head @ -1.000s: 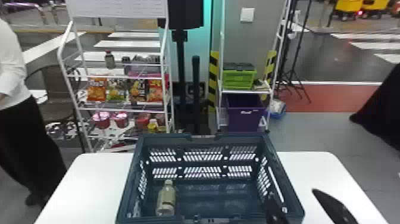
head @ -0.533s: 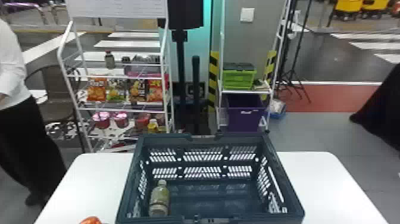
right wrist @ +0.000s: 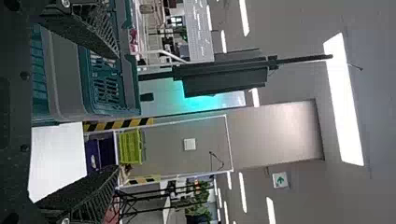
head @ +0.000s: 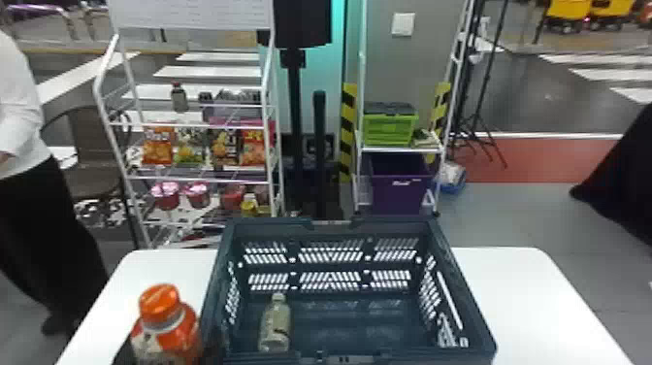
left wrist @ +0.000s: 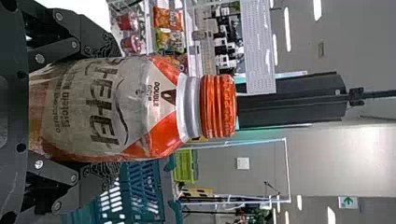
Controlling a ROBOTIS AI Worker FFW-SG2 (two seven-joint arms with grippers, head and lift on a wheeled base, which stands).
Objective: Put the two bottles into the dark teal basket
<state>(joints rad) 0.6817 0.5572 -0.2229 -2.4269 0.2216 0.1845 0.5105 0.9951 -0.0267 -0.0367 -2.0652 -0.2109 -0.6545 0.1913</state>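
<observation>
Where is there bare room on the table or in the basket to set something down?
The table is bare right of the basket, up to the table's right edge. Inside, floor is free right of the pale bottle. Crowded: left of the basket, where the left claw holds the orange-capped bottle.

White table [head: 524,286], snack bags [head: 242,145] on a wire rack [head: 199,180], lime-green crate [head: 388,130] above purple bin [head: 400,189]

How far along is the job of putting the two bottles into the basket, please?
The grey-green bottle looks done, inside the dark teal basket. The orange-capped bottle is in hand, held by the left gripper at the basket's left side. What is left is lowering it inside and letting go.
</observation>
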